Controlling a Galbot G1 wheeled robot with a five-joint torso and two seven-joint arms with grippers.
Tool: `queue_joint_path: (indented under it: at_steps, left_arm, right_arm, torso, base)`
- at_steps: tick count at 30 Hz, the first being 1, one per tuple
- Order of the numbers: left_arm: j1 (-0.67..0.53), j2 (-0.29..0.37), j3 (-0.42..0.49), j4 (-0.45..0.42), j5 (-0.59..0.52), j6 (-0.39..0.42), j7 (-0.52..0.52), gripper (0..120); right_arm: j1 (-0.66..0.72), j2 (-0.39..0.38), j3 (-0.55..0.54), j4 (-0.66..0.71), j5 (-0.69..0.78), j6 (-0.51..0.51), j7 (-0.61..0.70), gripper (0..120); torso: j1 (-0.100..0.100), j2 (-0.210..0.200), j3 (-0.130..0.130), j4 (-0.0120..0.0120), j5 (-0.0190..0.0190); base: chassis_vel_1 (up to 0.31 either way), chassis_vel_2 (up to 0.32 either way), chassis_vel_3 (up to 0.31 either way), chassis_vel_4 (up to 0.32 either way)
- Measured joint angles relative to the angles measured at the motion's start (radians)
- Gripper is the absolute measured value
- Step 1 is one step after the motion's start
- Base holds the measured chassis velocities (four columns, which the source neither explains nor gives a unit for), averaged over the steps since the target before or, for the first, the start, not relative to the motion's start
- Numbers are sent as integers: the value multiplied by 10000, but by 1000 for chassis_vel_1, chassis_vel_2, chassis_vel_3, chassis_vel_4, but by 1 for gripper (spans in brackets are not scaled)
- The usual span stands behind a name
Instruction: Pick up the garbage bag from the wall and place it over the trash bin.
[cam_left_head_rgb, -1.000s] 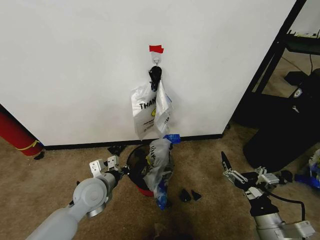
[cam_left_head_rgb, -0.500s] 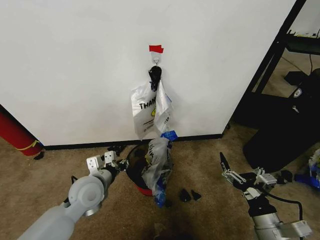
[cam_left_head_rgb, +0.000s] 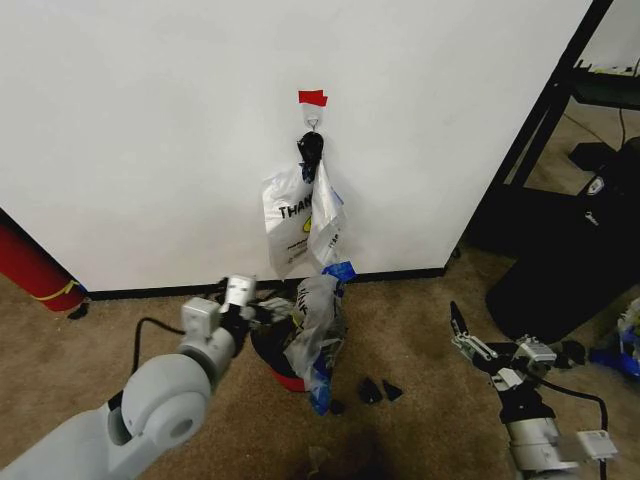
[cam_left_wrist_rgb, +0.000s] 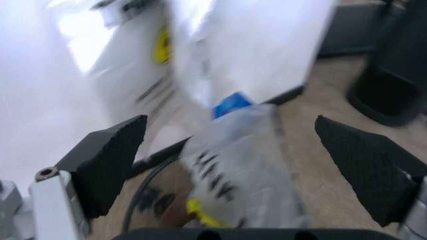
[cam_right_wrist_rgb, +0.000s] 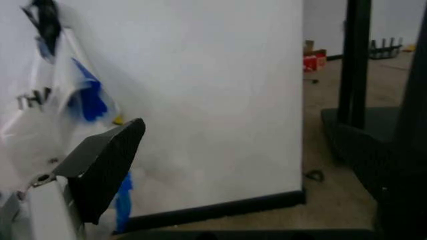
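Note:
A translucent garbage bag (cam_left_head_rgb: 328, 215) with blue ties hangs on the wall (cam_left_head_rgb: 150, 130) from a metal hook under red tape (cam_left_head_rgb: 312, 97), and its blue strips (cam_right_wrist_rgb: 87, 97) show in the right wrist view. The black trash bin (cam_left_head_rgb: 270, 345) with a red base stands below it. A second crinkly grey bag (cam_left_head_rgb: 316, 325) with a blue strip and black marks is draped over the bin. My left gripper (cam_left_head_rgb: 258, 303) is open at the bin's left rim, with that draped bag (cam_left_wrist_rgb: 240, 170) between and beyond its fingers (cam_left_wrist_rgb: 110, 160). My right gripper (cam_left_head_rgb: 462, 335) is open, low on the right.
An opaque white bag (cam_left_head_rgb: 288, 225) with black lettering hangs from the same hook. Small black scraps (cam_left_head_rgb: 380, 391) lie on the carpet beside the bin. A red cylinder (cam_left_head_rgb: 30, 265) leans at the left. A black frame (cam_left_head_rgb: 545, 120) and a bulky black object (cam_left_head_rgb: 570, 260) stand to the right.
My left arm has swung up and to the right, bringing its gripper from the bin's near-left side to its rim, close to the draped bag. My right gripper has barely shifted.

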Motion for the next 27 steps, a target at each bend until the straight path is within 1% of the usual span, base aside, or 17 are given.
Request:
queue_joint_path:
  at_steps: [1, 3, 5, 6, 7, 8, 9, 12, 13, 15, 16, 20, 22, 27]
  left_arm:
    - [-326, 54, 158, -40, -140, 138, 13, 100]
    - [-1455, 110, 695, -134, -1015, 651, -200, 100]
    - [-2726, 21, 1650, -142, -2165, 1090, -740, 100]
    - [-3333, -131, 2235, -58, -2626, 1228, -1015, 100]
    - [-3333, -131, 2235, -58, -2626, 1228, -1015, 100]
    - [-3914, -336, 2832, 118, -3003, 1335, -1279, 100]
    - [-4312, -517, 3224, 298, -3202, 1377, -1468, 100]
    - [-5047, -1080, 4079, 1052, -3289, 1446, -1751, 98]
    - [-5047, -1080, 4079, 1052, -3289, 1446, -1751, 98]
    - [-5139, -1268, 4271, 1414, -3061, 1449, -1740, 98]
    - [-5144, -1353, 4352, 1673, -2776, 1448, -1667, 98]
    - [-4969, -1389, 4386, 2089, -2202, 1440, -1383, 94]
    - [-4915, -1389, 4395, 2159, -2074, 1435, -1316, 94]
    - [-4497, -1519, 4449, 2597, -1325, 1250, -964, 77]
  right_arm:
    - [3, 46, -5, -40, -77, -12, 42, 100]
    - [9, 204, -40, -178, -313, -13, 97, 100]
    - [40, 373, -107, -280, -533, 3, 123, 100]
    - [69, 435, -145, -324, -610, 8, 132, 100]
    - [69, 435, -145, -324, -610, 8, 132, 100]
    - [104, 479, -174, -366, -676, 19, 138, 100]
    - [136, 505, -196, -412, -720, 27, 146, 100]
    - [216, 549, -227, -483, -754, 35, 155, 100]
    - [216, 549, -227, -483, -754, 35, 155, 100]
    - [224, 569, -227, -495, -753, 39, 156, 100]
    - [219, 587, -226, -499, -751, 46, 154, 100]
    - [208, 589, -228, -500, -744, 50, 139, 100]
    - [221, 582, -236, -502, -744, 50, 139, 100]
    - [354, 546, -366, -529, -766, 20, 156, 100]
  torso:
    - [0, 0, 0, 0, 0]
    - [0, 0, 0, 3, 1]
    - [0, 0, 0, 1, 3]
    - [0, 0, 0, 0, 3]
    - [0, 0, 0, 0, 3]
    - [0, 0, 0, -2, 1]
    - [0, 0, 0, -1, 1]
    - [0, -1, 1, -1, 1]
    - [0, -1, 1, -1, 1]
    - [0, 0, 1, 1, 1]
    - [0, 0, 1, 2, 0]
    - [0, 0, 0, 3, 1]
    - [0, 0, 0, 3, 0]
    - [0, 0, -1, 2, 0]
  base:
    - [0, 0, 0, 0]
    - [0, 0, 0, 0]
    - [0, 0, 0, 0]
    - [0, 0, 0, 0]
    - [0, 0, 0, 0]
    - [0, 0, 0, 0]
    - [0, 0, 0, 0]
    - [0, 0, 0, 0]
    - [0, 0, 0, 0]
    - [0, 0, 0, 0]
    - [0, 0, 0, 0]
    - [0, 0, 0, 0]
    - [0, 0, 0, 0]
    - [0, 0, 0, 0]
